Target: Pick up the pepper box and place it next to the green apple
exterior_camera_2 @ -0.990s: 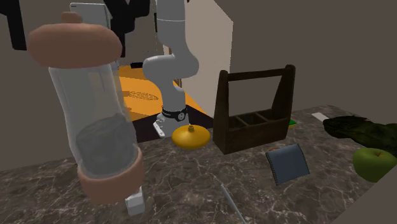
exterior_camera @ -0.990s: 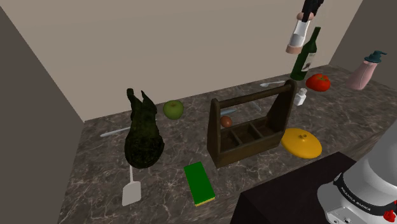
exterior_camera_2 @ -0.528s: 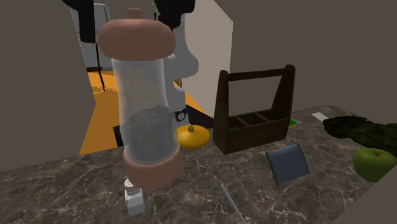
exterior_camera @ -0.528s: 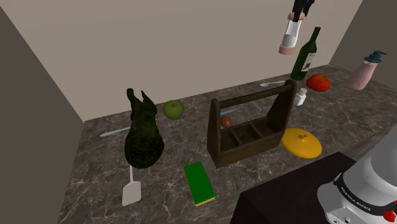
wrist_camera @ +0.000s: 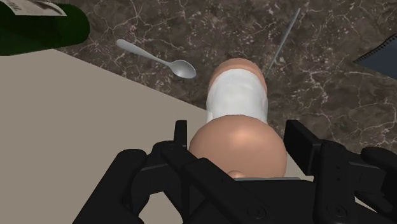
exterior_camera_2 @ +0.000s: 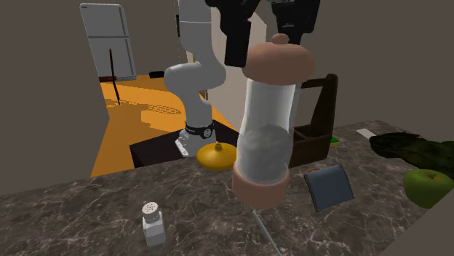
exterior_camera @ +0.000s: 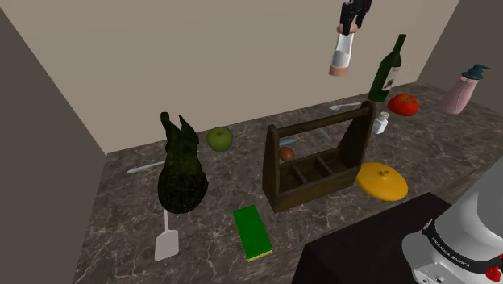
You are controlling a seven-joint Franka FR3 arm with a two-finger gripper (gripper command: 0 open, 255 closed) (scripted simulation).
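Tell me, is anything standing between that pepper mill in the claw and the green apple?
Nothing visible blocks it. The gripper holds the pepper mill high above the counter. Toward the green apple a flat dark grey pad lies low on the counter, and the wooden caddy stands aside, nearer the stand.
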